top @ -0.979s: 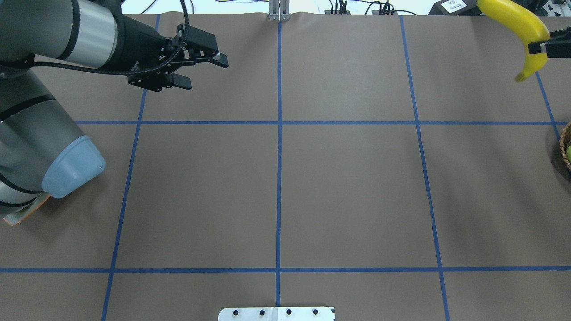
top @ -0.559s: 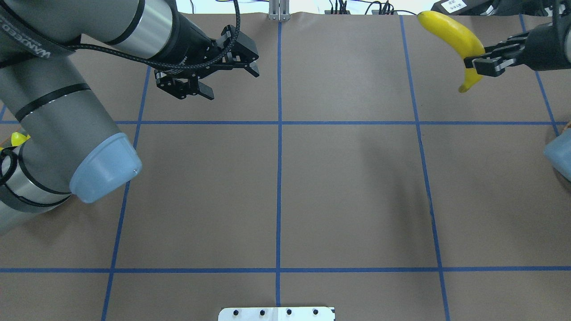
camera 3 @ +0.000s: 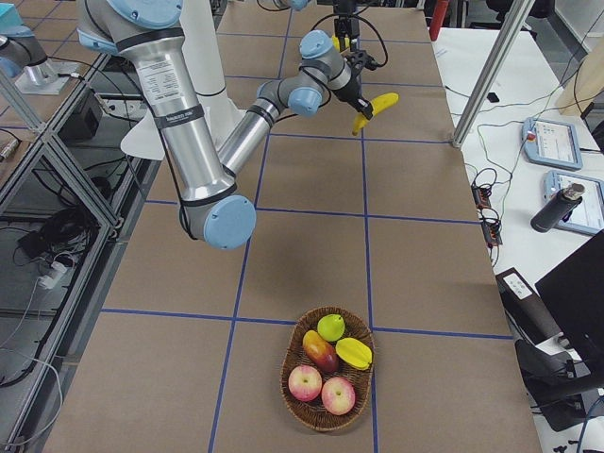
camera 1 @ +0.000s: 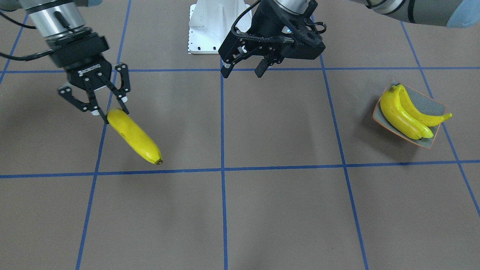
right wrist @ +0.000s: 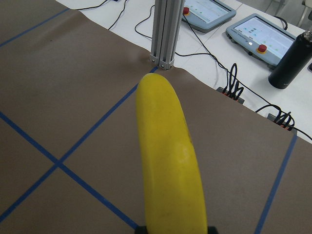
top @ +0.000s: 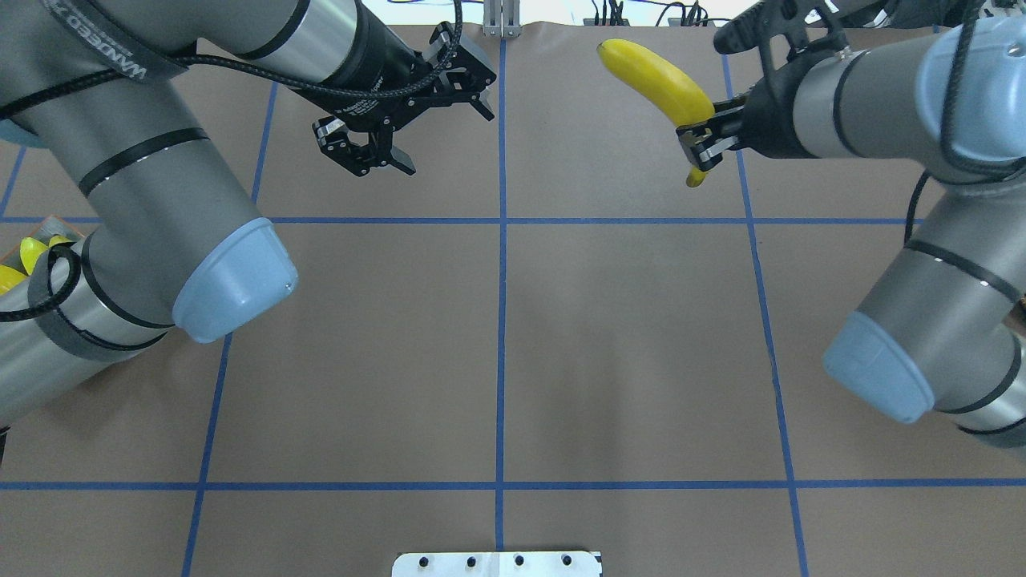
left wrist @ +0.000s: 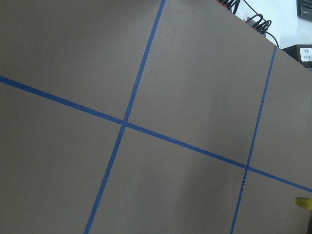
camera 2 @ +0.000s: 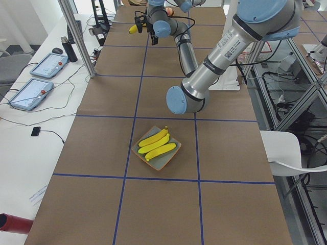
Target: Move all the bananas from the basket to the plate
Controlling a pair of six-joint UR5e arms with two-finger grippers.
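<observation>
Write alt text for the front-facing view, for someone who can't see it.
The right end effector holds a banana by one end above a brown table. The left end effector hangs open; more bananas lie on a grey plate.

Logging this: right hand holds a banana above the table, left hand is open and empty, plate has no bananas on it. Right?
One thing is wrong: the plate is not empty; bananas lie on it, as the exterior front-facing view shows. The rest stands: the right hand holds a banana above the table, and the left hand is open and empty.

Glossy, smooth banana point(right wrist: 170, 165); matt paper tabletop point(top: 625, 336)
</observation>
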